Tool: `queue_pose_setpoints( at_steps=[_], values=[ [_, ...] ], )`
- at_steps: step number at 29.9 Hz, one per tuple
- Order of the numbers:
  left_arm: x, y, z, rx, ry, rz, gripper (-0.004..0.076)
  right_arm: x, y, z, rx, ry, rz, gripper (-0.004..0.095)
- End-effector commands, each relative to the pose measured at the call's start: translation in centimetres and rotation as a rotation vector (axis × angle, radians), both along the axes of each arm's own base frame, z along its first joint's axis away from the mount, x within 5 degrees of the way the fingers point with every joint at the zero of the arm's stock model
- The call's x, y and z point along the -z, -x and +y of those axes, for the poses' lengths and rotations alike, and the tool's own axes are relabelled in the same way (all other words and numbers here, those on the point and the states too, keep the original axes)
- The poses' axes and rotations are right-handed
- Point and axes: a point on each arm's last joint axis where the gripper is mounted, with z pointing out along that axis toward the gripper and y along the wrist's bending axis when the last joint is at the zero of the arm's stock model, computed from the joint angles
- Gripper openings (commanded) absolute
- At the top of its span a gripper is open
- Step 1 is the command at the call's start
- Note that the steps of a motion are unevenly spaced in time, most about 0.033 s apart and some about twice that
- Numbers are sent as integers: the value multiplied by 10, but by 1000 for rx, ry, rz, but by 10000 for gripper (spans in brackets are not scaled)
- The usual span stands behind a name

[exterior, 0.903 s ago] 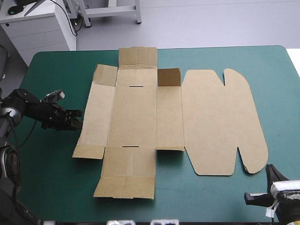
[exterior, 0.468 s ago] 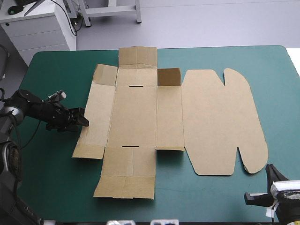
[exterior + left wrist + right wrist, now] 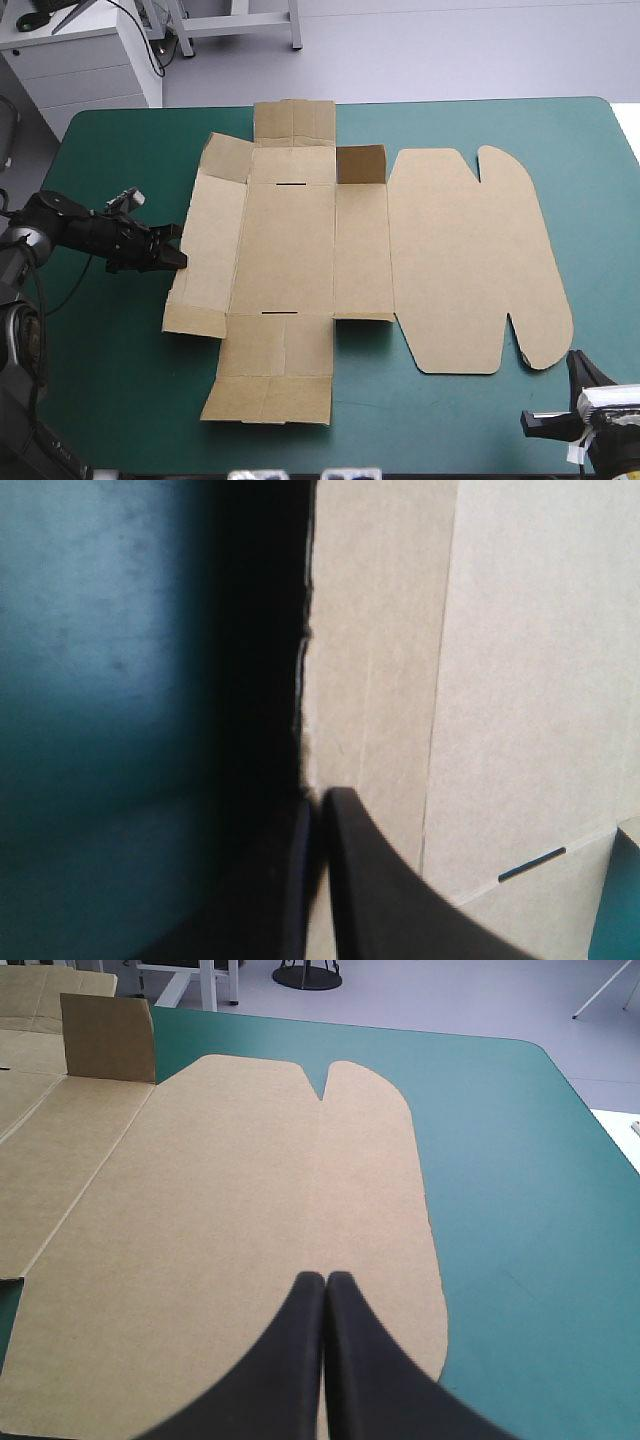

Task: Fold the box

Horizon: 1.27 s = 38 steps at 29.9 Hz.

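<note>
The left gripper [image 3: 178, 252] has reached the box [image 3: 290, 240] — pinched on its left wall's edge, now slightly lifted — so folding begins.

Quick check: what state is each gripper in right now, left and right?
Left gripper: shut on the edge of the unfolded brown cardboard box.
Right gripper: shut, holding nothing.

The teal-green table cover [image 3: 600, 250] lies flat, its far corners rounded.

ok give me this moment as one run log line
box: flat, one small flap upright | left gripper: shut on box's left edge | right gripper: shut, empty, by table near right corner
</note>
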Motion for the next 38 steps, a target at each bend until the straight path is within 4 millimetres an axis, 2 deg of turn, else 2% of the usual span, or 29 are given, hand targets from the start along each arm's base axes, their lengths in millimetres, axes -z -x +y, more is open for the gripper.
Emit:
queue_pose_setpoints(
  at_steps=[1, 13, 16, 22, 24, 31, 38],
  values=[
    [-18, 0, -7, 8, 60, -36, -8, -13, 5, 0, 18, 6, -115, -19],
    [-12, -4, -5, -6, 36, -41, 10, -13, 5, 0, 18, 6, -115, -19],
    [-12, -2, -6, 14, 50, -30, 116, -13, 5, 0, 18, 6, -115, -19],
    [-12, -3, -5, 5, 39, -39, 481, -13, 5, 0, 18, 6, -115, -19],
    [-12, -4, -5, -10, 43, -39, 555, -13, 5, 0, 18, 6, -115, -19],
    [-10, -3, -8, -69, 67, 27, 566, -13, 5, 0, 18, 6, -115, -19],
    [7, -4, -38, 12, 79, 85, 566, -13, 5, 0, 18, 6, -115, -19]
  ],
)
